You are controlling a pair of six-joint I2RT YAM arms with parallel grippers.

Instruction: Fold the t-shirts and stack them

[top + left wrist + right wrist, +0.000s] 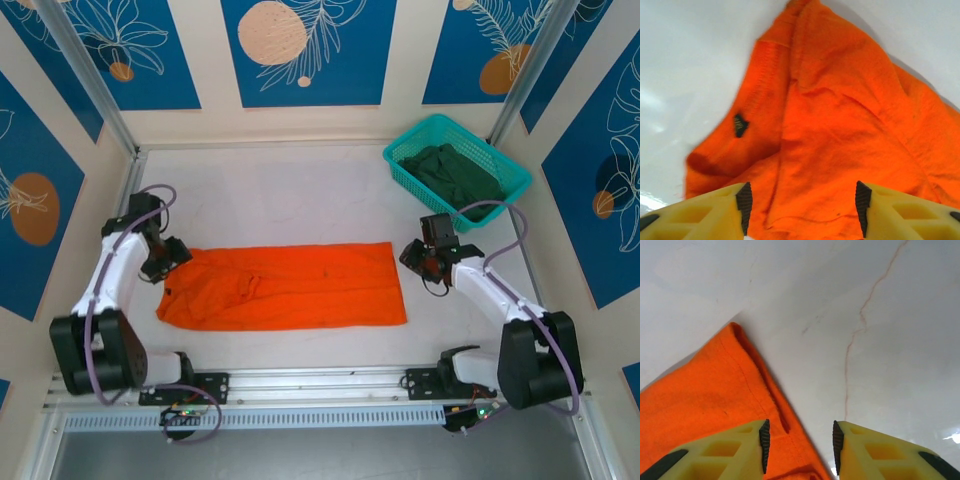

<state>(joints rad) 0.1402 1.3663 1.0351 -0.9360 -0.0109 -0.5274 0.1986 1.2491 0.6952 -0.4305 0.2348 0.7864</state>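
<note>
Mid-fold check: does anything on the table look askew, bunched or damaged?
The bright orange cloth t-shirt lies mostly flat, but its left end is rumpled and uneven, with a bunched crease left of centre. The dark green t-shirt sits crumpled in the teal mesh basket.

Orange shirt (285, 286); seemingly dark-green shirt (455, 172); teal basket (485, 146).

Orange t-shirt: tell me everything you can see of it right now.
The orange t-shirt is bright, soft cloth, folded into a long band lying flat on the white table, lengthwise left to right, with creases left of middle. Its left end shows a small dark label by the neck; its right end a stitched hem. The left gripper and right gripper hang open over its ends, clamping nothing.
</note>
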